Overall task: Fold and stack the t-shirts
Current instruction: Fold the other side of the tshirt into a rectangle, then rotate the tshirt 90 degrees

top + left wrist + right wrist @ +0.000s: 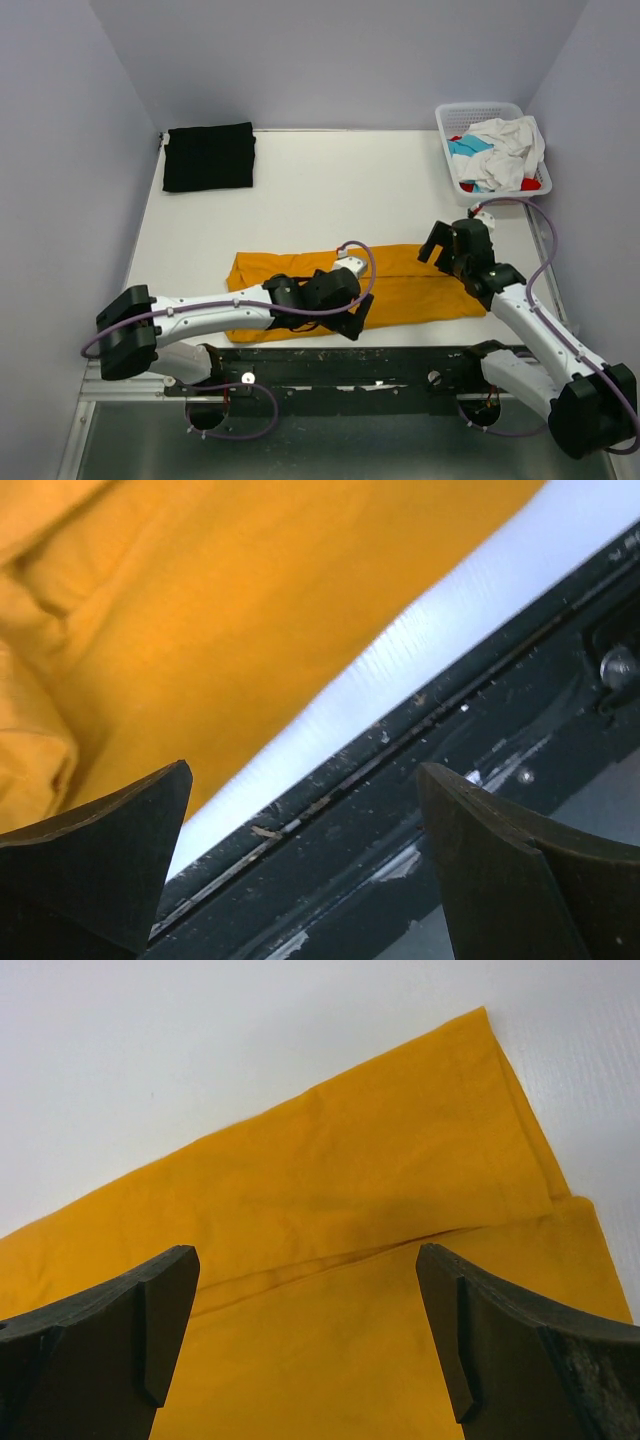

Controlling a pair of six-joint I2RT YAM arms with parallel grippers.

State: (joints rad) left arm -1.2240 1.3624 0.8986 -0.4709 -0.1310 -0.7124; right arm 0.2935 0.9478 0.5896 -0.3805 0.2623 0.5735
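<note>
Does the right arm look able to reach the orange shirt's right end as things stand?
Probably yes: the right gripper hangs open just over the right end of the mustard-orange shirt, with nothing lying between them.

Bright, even overhead light, soft shadows; both wrist views' foregrounds slightly blurred.

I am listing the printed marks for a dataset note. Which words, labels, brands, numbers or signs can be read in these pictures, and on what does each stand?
None: no word, label, brand, number or sign can be read in any view.
The mustard-orange t-shirt, the black t-shirt and the white basket show no print.
The dark rail at the near table edge shows only scratches.
</note>
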